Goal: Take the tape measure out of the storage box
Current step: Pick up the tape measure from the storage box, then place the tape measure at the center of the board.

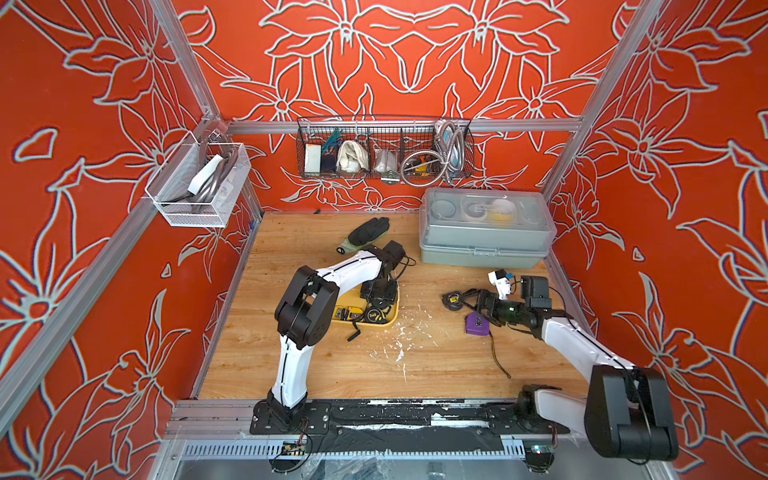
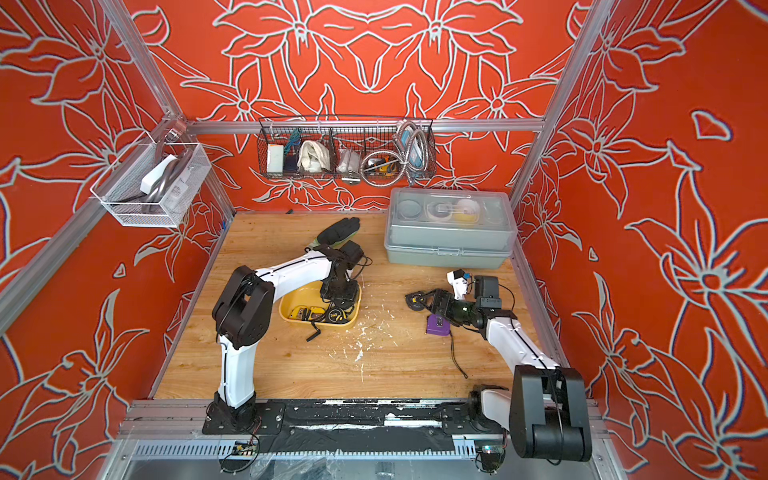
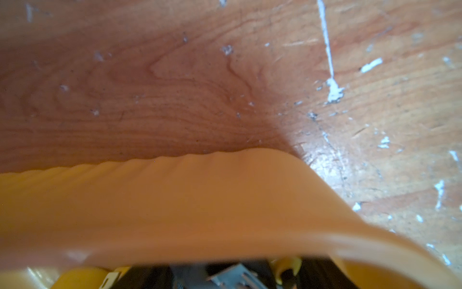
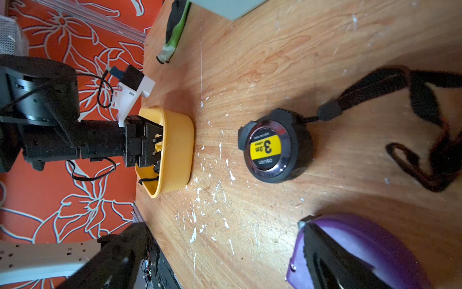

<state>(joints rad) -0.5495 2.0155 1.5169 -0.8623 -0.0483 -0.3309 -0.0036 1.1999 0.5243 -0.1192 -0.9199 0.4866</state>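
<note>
Left gripper (image 4: 156, 147) is down inside the storage box (image 4: 176, 150), over the tape measure (image 2: 334, 316) lying there; its grip cannot be told. Right gripper (image 1: 469, 301) gapes empty, well apart from the box

smooth yellow plastic storage box (image 4: 177, 150); scuffed, paint-flecked wood tabletop (image 4: 275, 62); glossy-faced round tape measure (image 4: 271, 147).

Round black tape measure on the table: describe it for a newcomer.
Find the large grey clear-lidded plastic toolbox at the back of the wooden table. In front of it lies the round black tape measure with a black wrist strap. Unlike the purple tape measure beside it, its face carries a yellow 3.0m label.
</note>
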